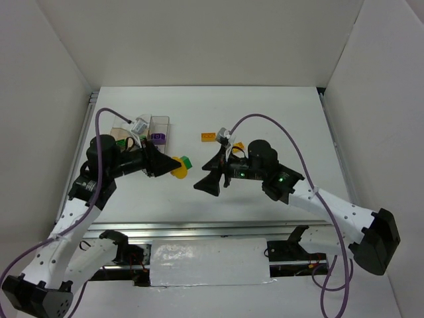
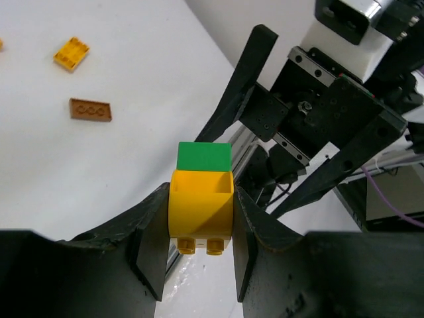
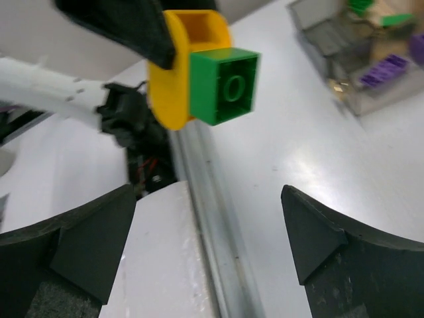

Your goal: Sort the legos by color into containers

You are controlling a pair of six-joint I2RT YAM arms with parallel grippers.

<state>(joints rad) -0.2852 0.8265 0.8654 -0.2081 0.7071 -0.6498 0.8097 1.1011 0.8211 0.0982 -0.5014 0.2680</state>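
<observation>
A yellow lego with a green lego stuck on its far end hangs above the table, and my left gripper is shut on the yellow one. In the top view the pair points toward my right gripper. That gripper stands open and empty, a short way back from the green lego. The clear containers sit behind the left gripper, a purple lego in one of them. A loose yellow lego and a brownish flat lego lie on the table.
A metal rail runs along the table's near edge, below both grippers. White walls enclose the table on the left, right and back. The right arm's cable loops over the table.
</observation>
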